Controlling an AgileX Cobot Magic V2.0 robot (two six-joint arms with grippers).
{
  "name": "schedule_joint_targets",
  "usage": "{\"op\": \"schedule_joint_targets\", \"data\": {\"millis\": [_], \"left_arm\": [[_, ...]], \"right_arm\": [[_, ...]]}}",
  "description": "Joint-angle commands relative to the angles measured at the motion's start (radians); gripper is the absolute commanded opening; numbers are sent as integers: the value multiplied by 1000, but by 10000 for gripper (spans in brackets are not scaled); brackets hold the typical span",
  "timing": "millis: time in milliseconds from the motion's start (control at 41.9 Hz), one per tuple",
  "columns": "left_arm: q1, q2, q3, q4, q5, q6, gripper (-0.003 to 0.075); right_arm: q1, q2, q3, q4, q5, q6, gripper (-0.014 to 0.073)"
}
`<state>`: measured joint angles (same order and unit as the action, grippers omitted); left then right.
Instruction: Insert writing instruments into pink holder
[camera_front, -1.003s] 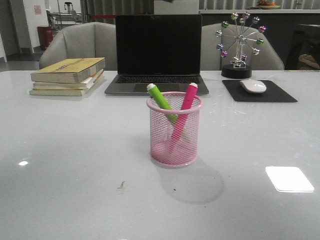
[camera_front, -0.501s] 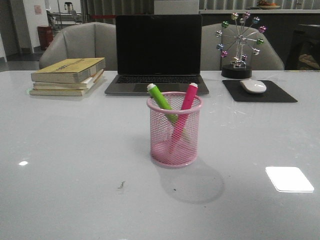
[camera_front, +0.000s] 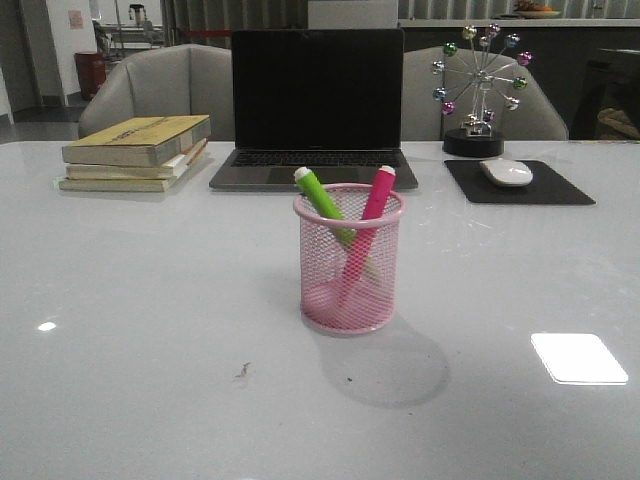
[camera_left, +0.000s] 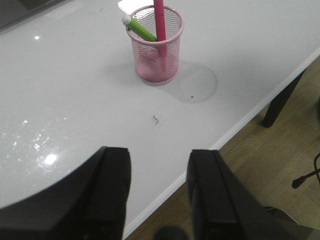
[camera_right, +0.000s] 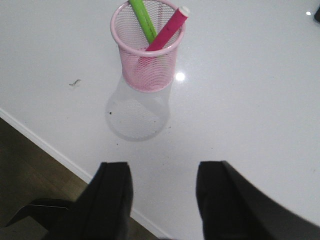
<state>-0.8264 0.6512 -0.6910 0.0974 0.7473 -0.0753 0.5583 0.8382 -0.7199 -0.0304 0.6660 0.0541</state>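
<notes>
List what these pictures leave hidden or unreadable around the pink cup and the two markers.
- Marker tips: the lower ends of the green marker and the pink marker blur behind the mesh of the pink holder in every view.
- Pink marker's top: cut off by the frame edge in the left wrist view.
- Green marker's top: cut off likewise in the right wrist view.
- Book titles: too small in the front view.
- Both arms: outside the front view.
</notes>
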Motion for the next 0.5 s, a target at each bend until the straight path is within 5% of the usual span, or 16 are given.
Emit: {"op": "schedule_joint_targets", "data": {"millis": [0,191,477], "left_arm": [[-4,2,-28,6,-72,-15,230],[-4,2,-28,6,-73,-15,92],[-4,2,-28,6,-73,-15,92]], "right_arm": [[-2,-11,-28,-12,-57,-4,323],[-2,-11,-28,-12,-50,-4,44],[-2,-11,-28,-12,-44,-4,55]]}}
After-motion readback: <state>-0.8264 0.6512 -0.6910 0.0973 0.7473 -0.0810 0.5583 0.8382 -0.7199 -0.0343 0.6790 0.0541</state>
